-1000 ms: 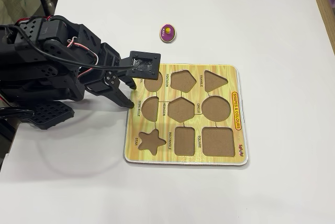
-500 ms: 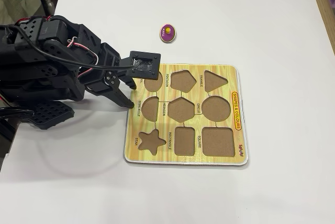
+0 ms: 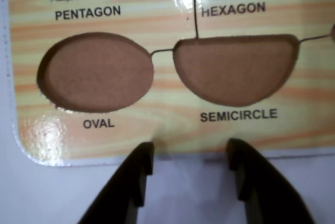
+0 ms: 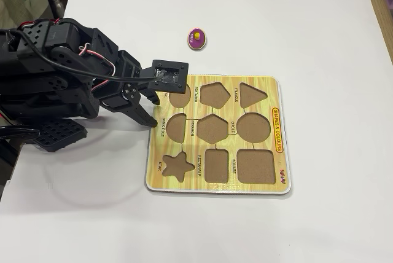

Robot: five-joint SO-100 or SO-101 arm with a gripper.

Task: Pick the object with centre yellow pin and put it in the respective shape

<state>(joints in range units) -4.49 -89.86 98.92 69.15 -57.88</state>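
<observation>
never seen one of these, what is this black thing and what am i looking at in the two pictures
The black machine is a small robot arm; its gripper is a two-finger claw, open and holding nothing. One picture comes from a fixed camera looking down on the white table. The close-up comes from a camera on the arm's wrist: the two dark fingers sit at the bottom edge. On the table lies a yellow puzzle board with empty shape cut-outs, including the oval cut-out. Apart from the board lies a purple oval piece with a yellow knob.
</observation>
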